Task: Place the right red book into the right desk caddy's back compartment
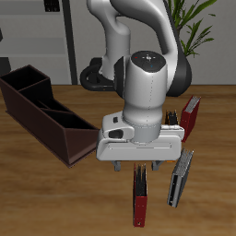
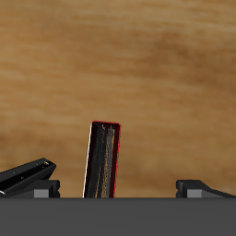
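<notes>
No readable text, labels, brands, numbers or signs in either view. Thin red hardcover book with a black edge strip [image 1: 140, 195], lower centre of the exterior frame: cover plain. Grey-and-black book [image 1: 179, 179] just beside it: no legible marks. Darker red book [image 1: 190, 116] at right: blank. Long dark maroon-brown open-top box [image 1: 44, 109] at left: no label. White robot arm housing [image 1: 147, 85] at centre: no logo visible. Wrist view: the book's edge shows blurred yellowish streaks, unreadable.

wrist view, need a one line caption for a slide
Open pincer poised over the thin red book standing on the wooden table.
</notes>
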### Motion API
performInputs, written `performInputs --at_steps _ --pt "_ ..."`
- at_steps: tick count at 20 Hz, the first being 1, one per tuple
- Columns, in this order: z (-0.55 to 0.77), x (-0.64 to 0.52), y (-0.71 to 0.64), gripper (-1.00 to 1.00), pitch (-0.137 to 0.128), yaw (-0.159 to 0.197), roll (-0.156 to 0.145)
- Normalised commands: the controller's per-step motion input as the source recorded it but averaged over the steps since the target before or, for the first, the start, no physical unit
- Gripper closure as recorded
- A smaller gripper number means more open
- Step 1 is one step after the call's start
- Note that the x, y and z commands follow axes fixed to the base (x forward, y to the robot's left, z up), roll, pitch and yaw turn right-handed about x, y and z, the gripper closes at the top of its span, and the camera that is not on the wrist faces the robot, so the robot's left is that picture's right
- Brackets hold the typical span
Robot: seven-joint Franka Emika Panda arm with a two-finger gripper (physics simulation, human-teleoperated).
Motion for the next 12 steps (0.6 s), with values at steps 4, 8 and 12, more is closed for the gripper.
performInputs --at_steps 4,8,12 --pt "-0.09 0.04 -0.02 -1.0 0.003 -0.019 -0.007" --pt "-0.17 0.02 0.03 -1.0 0.015 -0.017 0.005" --pt "-0.09 0.01 0.0 -1.0 0.003 -0.012 0.0"
